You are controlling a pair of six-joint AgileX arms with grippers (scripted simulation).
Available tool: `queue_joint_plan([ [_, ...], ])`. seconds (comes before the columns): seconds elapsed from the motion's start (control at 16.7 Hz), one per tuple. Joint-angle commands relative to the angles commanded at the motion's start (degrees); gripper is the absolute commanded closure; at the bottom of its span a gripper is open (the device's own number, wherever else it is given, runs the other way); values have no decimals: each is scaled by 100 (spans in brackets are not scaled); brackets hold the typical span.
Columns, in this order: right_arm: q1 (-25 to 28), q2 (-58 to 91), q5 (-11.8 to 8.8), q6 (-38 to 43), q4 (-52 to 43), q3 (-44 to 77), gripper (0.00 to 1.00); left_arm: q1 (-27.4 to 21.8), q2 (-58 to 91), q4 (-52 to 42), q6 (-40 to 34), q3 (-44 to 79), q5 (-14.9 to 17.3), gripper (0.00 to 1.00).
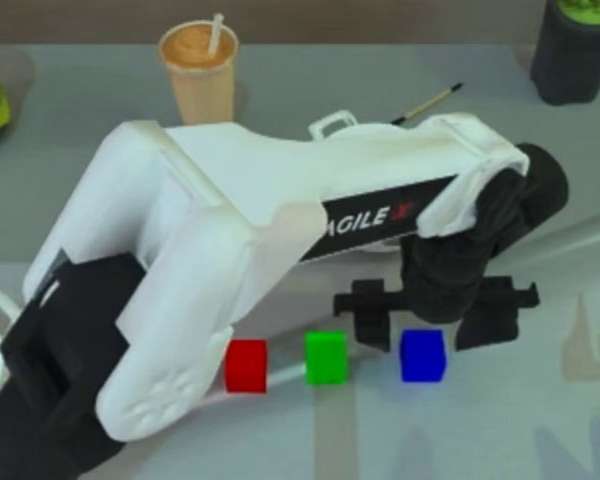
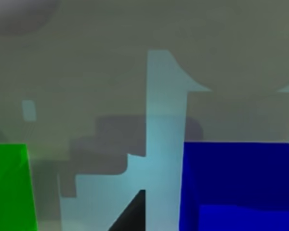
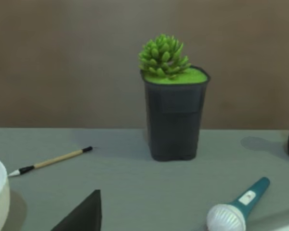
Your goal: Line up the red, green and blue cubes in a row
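Here the left arm reached across the table from the left side, and the left gripper hung with its black fingers spread apart, holding nothing, just behind the blue cube. The red cube, the green cube and the blue one stood on the table in a row from left to right, near each other but not touching, on the near part of the table. In the left wrist view the green cube and the blue cube were very close to the camera. The right gripper was not in the top view, and whether it was released or clenched I cannot tell. Its wrist camera looked at a dark pot with a green plant, a thin brush and a teal microphone.
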Motion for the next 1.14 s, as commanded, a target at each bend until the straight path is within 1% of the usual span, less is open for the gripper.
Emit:
queue_joint_plan([
  [0.06, 0, 0, 0, 0, 0, 0, 0, 0, 0, 0, 0, 0, 0, 0],
  [0.6, 0, 0, 0, 0, 0, 0, 0, 5, -1, -19, -1, 20, 0, 0],
  [0.72, 0, 0, 0, 0, 0, 0, 0, 0, -31, -233, 1, 236, 3, 0],
  [0.96, 0, 0, 0, 0, 0, 0, 0, 57, -152, -1160, -25, 968, 4, 0],
  [1.14, 0, 0, 0, 0, 0, 0, 0, 92, -217, -1425, -31, 1209, -3, 0],
])
